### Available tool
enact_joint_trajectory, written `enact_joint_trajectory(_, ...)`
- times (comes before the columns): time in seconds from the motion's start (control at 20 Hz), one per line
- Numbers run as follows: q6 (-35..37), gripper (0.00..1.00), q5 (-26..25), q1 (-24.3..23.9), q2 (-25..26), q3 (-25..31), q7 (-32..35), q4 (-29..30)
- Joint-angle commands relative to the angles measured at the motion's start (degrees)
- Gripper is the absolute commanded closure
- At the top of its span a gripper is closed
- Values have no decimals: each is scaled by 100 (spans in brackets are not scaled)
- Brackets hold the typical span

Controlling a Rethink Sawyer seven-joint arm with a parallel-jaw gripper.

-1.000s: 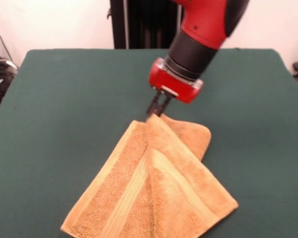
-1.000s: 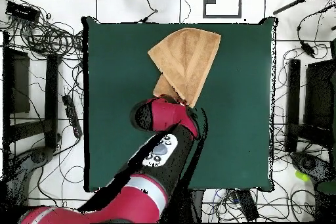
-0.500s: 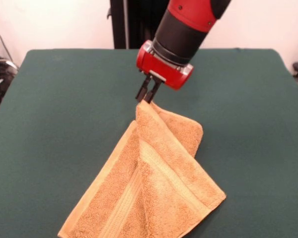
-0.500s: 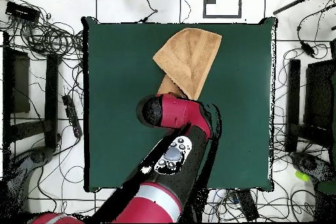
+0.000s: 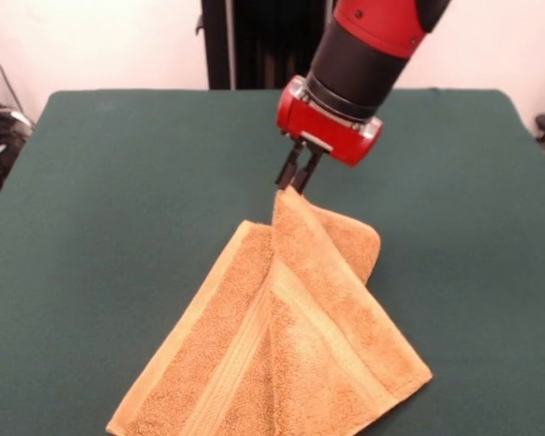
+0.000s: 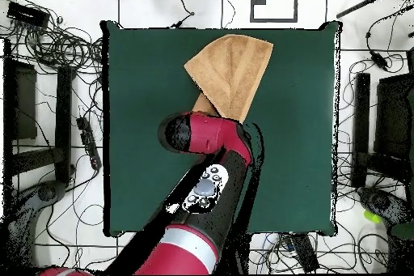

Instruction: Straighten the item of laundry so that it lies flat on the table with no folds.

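**Claw pinching a towel corner above the tabletop**

Front view: the claw [image 5: 293, 180] hangs from the red and black arm [image 5: 363, 54] with its two dark fingers closed together on one corner of the towel [image 5: 282, 336]. That corner is lifted into a peak, and the cloth slopes down from it. The rest of the towel lies on the green tabletop [image 5: 100, 200] toward the near edge, folded over itself, with a paler woven band running along the top layer. A second layer shows behind the lifted fold on the right.

Overhead view: the towel [image 6: 233, 66] sits close to the tabletop's [image 6: 299, 127] top edge, narrowing toward the arm [image 6: 206, 139], whose wrist covers the claw and the held corner.
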Motion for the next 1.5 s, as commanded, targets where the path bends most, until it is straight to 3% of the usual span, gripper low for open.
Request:
enact_joint_trajectory(0.05,657,100,635,143,161,1045,1290,-61)
enact_joint_trajectory(0.35,335,100,1334,50,154,1486,1611,59)
enact_joint_trajectory(0.85,1082,100,1516,574,554,894,1799,-679)
enact_joint_trajectory(1.5,1850,100,1951,1052,1143,589,2738,-1810)
